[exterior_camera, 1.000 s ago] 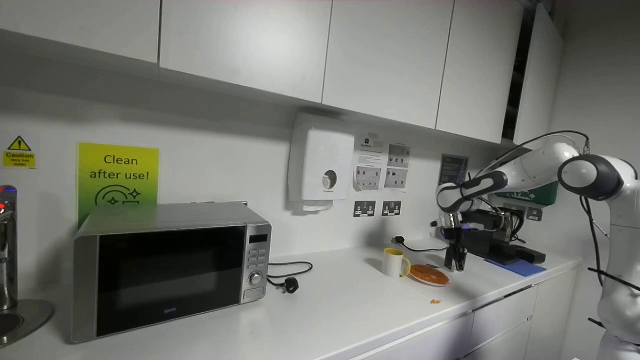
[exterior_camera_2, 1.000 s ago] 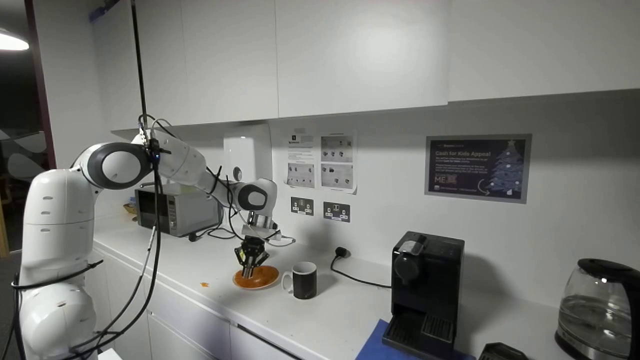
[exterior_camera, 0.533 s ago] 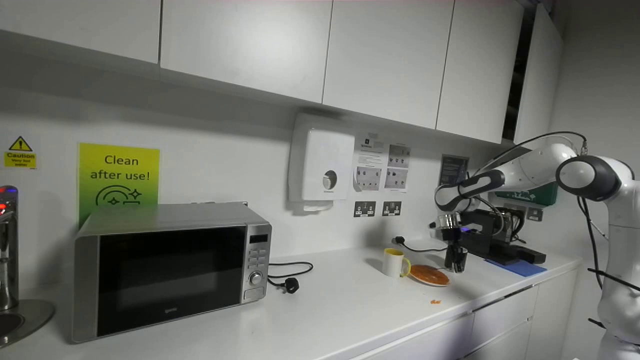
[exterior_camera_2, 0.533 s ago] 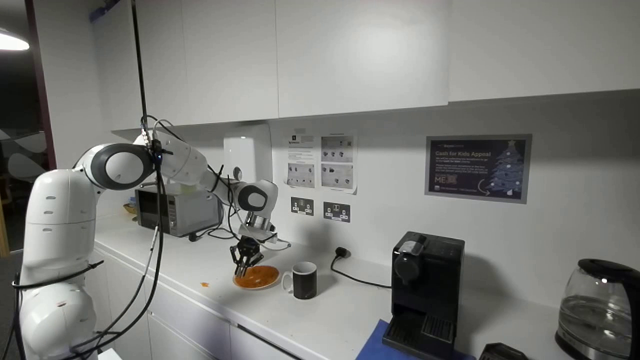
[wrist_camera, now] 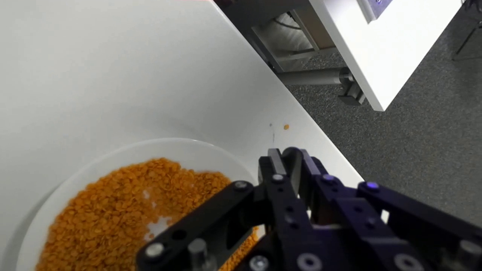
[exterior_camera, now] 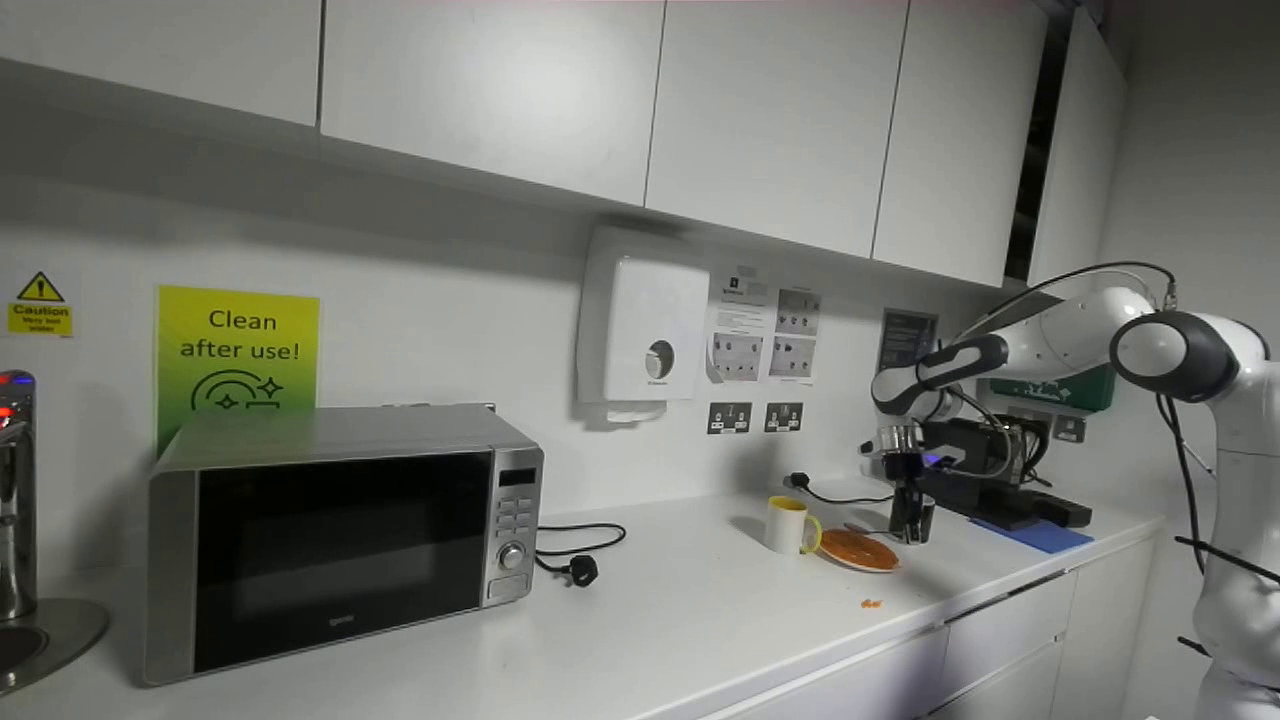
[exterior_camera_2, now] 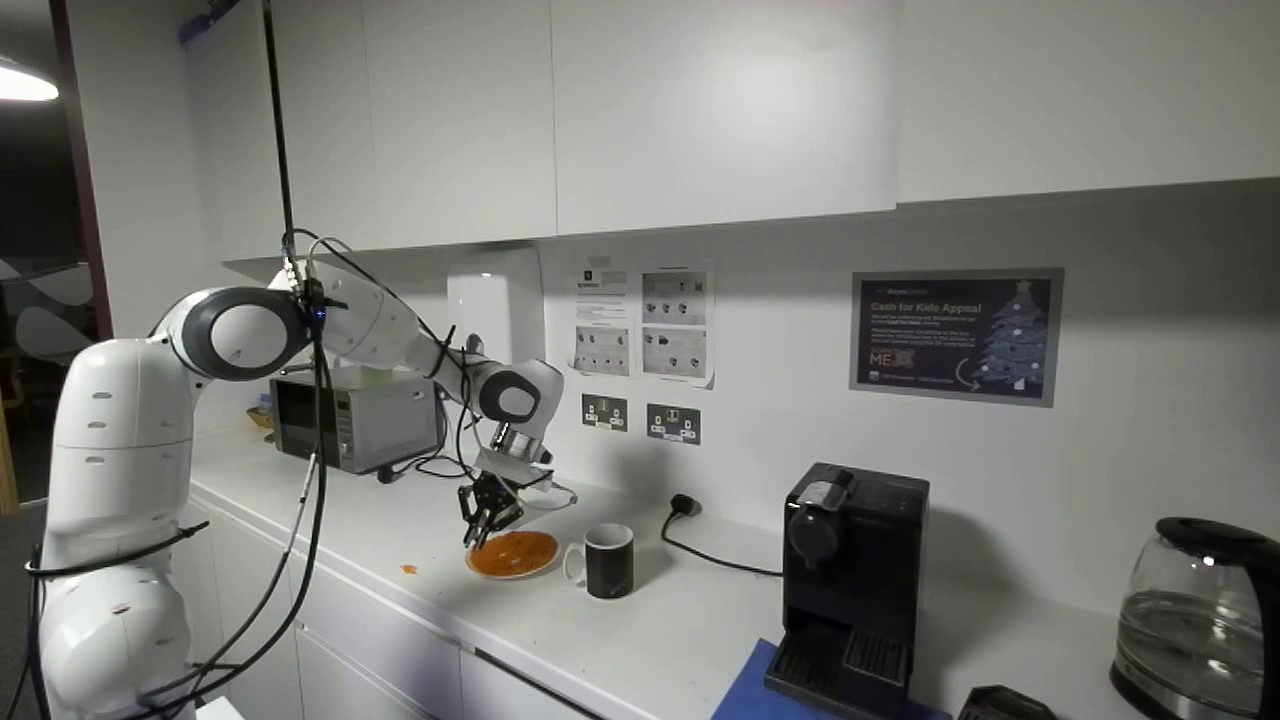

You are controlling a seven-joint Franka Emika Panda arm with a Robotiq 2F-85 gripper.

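Pinching slim spoon [exterior_camera: 856, 528], blk gripper [wrist_camera: 292, 160] clamped narrow, near rnd wht plate [wrist_camera: 190, 152] w/ grainy orange lentils [wrist_camera: 101, 214]

In both exterior views, passage over counter [exterior_camera: 650, 620] between microwave [exterior_camera: 340, 545], left, and mug [exterior_camera: 784, 527], right; plug [exterior_camera: 582, 570] beside microwave lies low. Mug and plate [exterior_camera_2: 516, 576] leave scant gap. Coffee machine [exterior_camera_2: 855, 580] blocks farther right. Cabinets [exterior_camera: 500, 90] cap height overhead.

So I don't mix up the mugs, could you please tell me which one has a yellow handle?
It's the white mug between the microwave and the plate; the one on the black mug is white.
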